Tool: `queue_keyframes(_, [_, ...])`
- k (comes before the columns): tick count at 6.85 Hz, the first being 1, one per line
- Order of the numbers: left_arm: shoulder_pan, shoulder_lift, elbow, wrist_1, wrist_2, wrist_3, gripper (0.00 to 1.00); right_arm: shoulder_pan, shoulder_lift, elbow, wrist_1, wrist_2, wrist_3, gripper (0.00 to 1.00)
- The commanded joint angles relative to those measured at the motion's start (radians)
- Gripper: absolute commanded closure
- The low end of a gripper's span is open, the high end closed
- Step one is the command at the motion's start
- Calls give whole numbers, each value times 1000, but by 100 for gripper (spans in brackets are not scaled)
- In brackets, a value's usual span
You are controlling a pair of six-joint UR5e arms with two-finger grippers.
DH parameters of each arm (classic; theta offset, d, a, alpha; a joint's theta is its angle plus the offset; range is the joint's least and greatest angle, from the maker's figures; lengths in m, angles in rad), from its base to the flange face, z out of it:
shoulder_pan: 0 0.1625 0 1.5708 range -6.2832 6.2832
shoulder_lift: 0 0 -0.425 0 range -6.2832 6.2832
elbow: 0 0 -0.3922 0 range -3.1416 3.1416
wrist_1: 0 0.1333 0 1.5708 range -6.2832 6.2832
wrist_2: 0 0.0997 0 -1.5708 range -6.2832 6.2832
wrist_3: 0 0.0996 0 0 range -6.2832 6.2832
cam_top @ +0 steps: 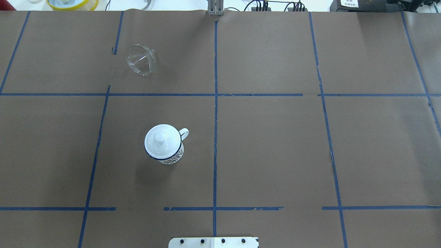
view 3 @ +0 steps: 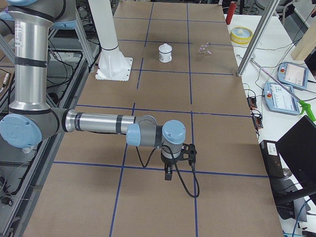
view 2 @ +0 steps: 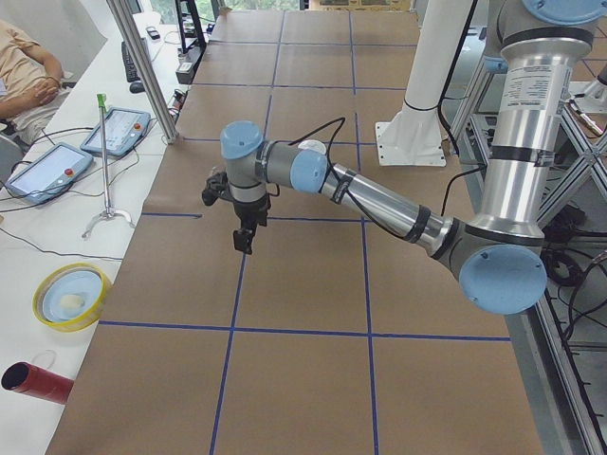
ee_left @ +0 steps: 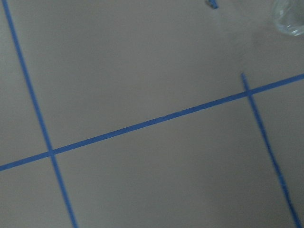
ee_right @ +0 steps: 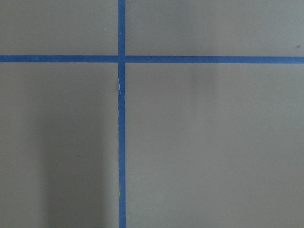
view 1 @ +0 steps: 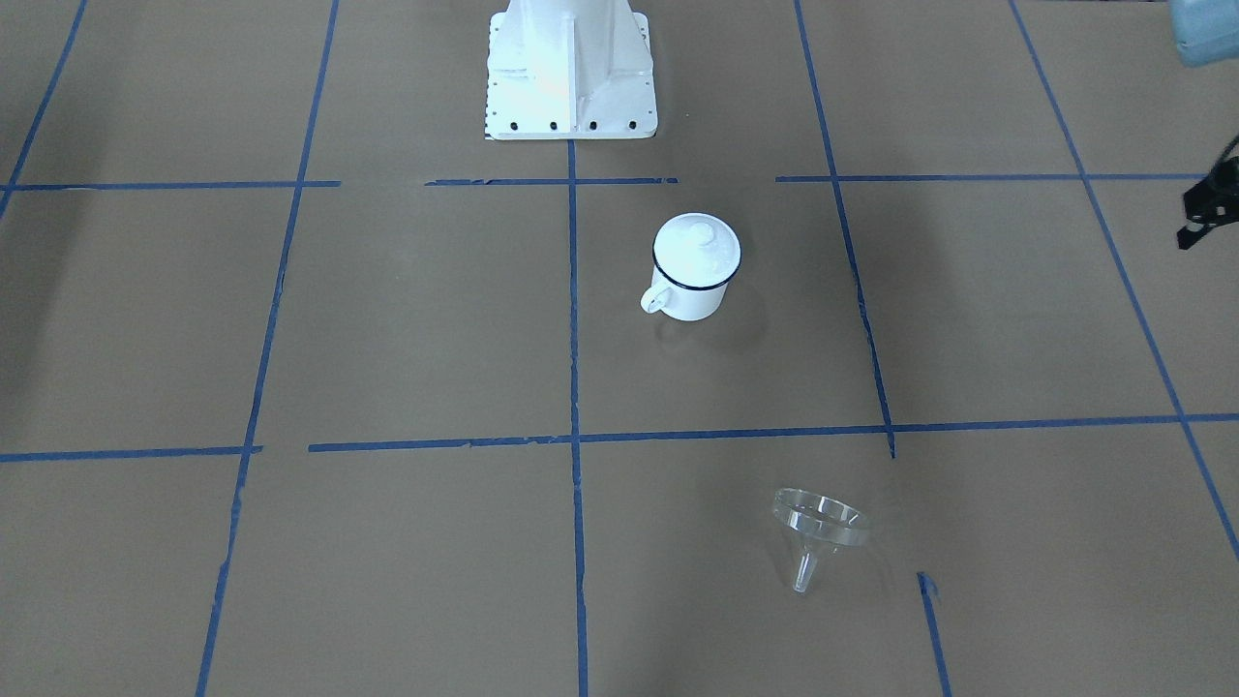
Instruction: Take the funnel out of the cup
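Overhead exterior view showed the funnel [cam_top: 140, 60] lying on its side on the brown-papered table [cam_top: 275, 155]. It was out of the cup [cam_top: 173, 158] and well apart from it, one taped grid square farther from the robot, on the robot's left half of the table. The cup stood upright with its loop handle turned toward the robot's right. A round white lid [cam_top: 161, 139] with a knob sat on its dark blue rim. The exterior front-facing view showed the funnel's rim tilted and its narrow spout pointing toward the operators' side.

The left gripper [view 2: 244, 244] hung pointing down above the table toward the end on the robot's left, away from both objects. The left wrist view caught only the funnel's edge at its upper right corner. The right gripper [view 3: 168, 175] hung pointing down over a blue tape line near the opposite end. For both grippers the jaws were parted.
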Motion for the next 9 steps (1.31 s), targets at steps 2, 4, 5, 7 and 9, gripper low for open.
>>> queue_keyframes(2, [-168,168,132,-75,-18,76,0,0,0,0,0,0,0,0])
queue_keyframes(4, [-185,192,136,-130,-41,63,0,0,0,0,0,0,0,0])
queue_keyframes(5, [-185,189,130,-131,-36,65,0,0,0,0,0,0,0,0])
queue_keyframes(7, [-187,195,124,-132,-42,69,0,0,0,0,0,0,0,0])
queue_keyframes(9, [-185,192,140,-134,-33,63,0,0,0,0,0,0,0,0])
